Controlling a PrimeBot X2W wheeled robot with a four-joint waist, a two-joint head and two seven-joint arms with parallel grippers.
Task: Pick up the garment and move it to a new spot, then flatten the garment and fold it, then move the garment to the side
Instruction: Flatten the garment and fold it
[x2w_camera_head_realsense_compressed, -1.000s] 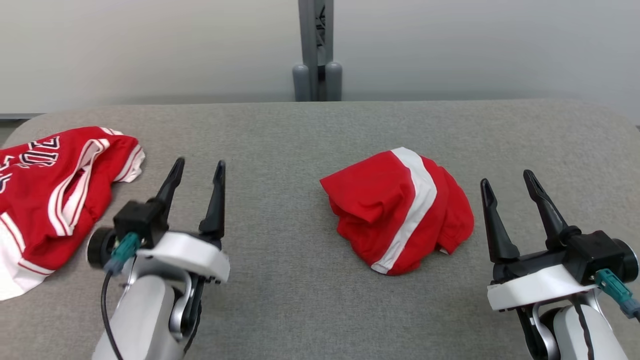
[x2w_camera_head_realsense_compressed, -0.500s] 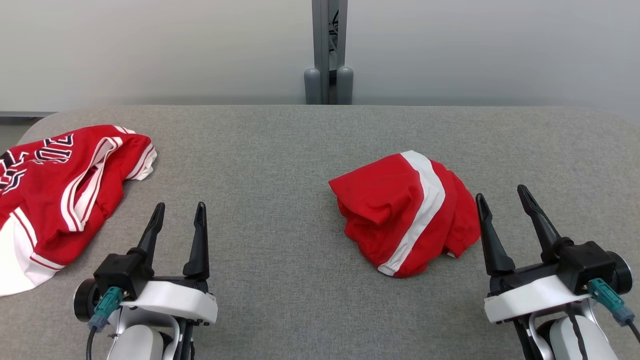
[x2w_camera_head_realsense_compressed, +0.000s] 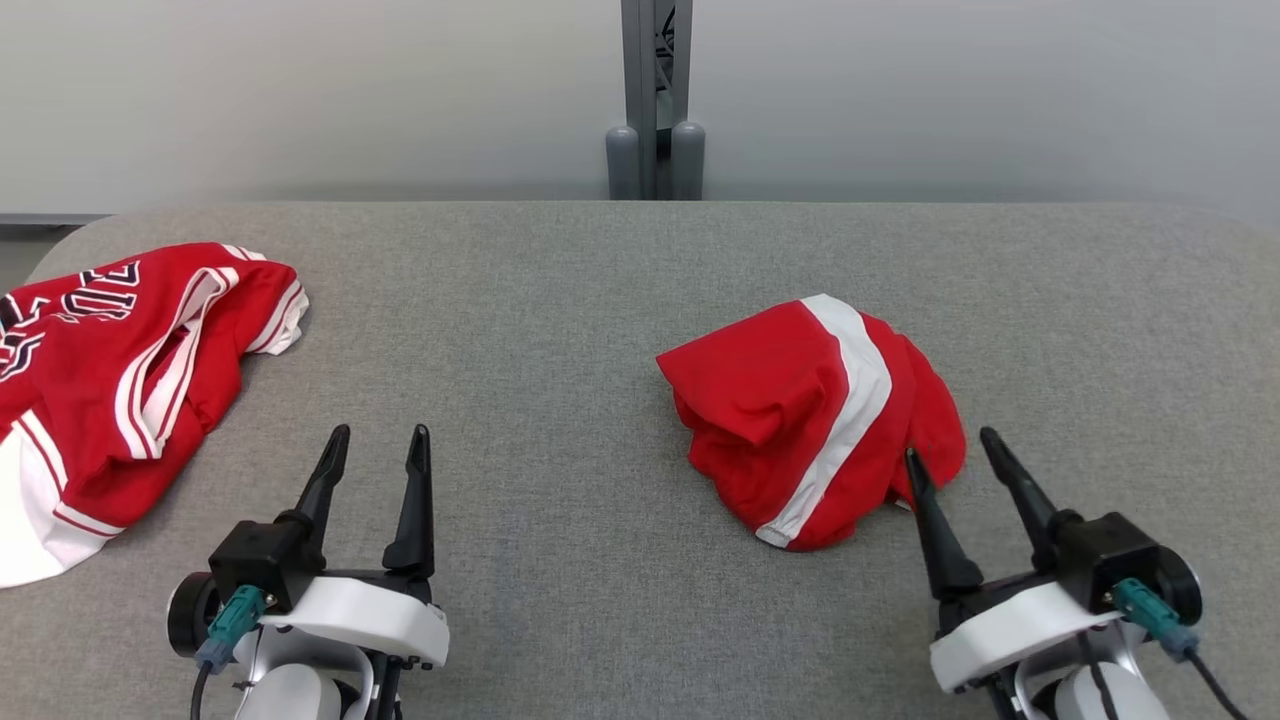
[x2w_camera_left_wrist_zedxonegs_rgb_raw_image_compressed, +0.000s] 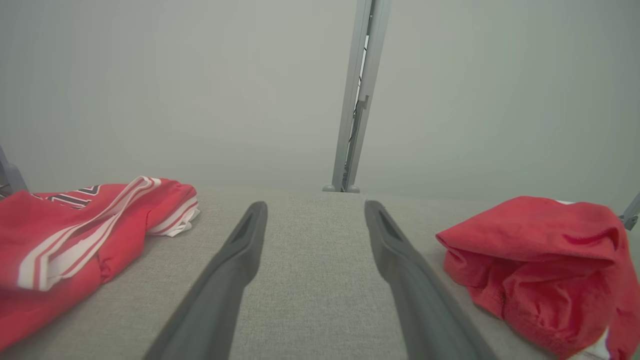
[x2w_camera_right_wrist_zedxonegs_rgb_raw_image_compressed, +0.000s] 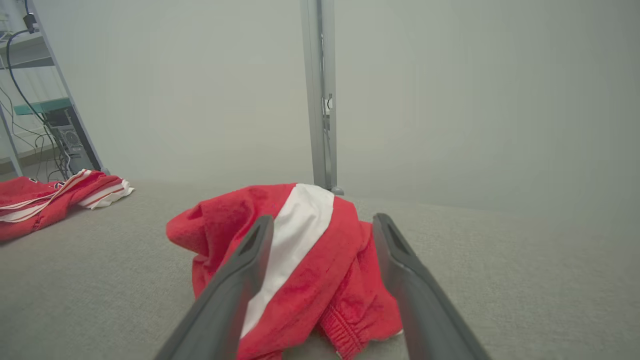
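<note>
On the table (x2w_camera_head_realsense_compressed: 560, 300), the garment (x2w_camera_head_realsense_compressed: 800, 420) is lying crumpled right of centre; nothing is yet picked up, flattened or folded. The right gripper (x2w_camera_head_realsense_compressed: 949, 444) is hovering at its near edge, spread wide and empty. The left gripper (x2w_camera_head_realsense_compressed: 381, 430) is waiting, spread and empty too.

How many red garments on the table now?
2. A crumpled white-striped garment lies right of centre, before the right gripper; a lettered jersey lies at far left, partly out of frame.

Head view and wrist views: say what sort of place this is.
Probably a robot test lab: a grey fabric-covered table against a bare wall, a metal frame post, and a rack of cables and equipment.
</note>
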